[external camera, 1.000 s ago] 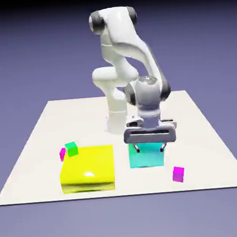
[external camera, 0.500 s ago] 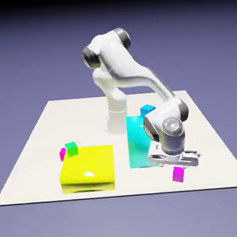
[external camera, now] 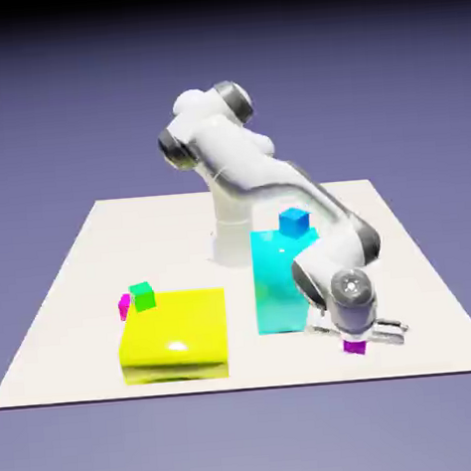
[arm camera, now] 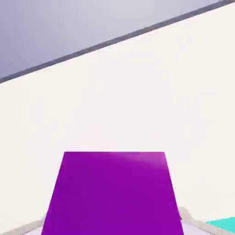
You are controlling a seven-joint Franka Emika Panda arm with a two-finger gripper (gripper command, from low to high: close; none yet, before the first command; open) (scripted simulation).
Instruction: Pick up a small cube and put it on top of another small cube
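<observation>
A small cube, glossy magenta, sits on the white table near its front edge, at the exterior view's right. My gripper is lowered onto it and shut on it. In the hand view this small cube fills the bottom middle, with a grey fingertip showing at each lower corner. Another small cube, also magenta, rests at the exterior view's left, near a tiny green cube on the yellow block's far left corner.
A large yellow block lies at front left. A tall cyan block stands just left of my hand, with a tiny blue cube at its far top. The table's front edge is close to the held cube.
The arm swung from above the cyan block to the exterior view's right and down onto the magenta cube. The jaws went from open to shut on it. The blue cube came into view.
</observation>
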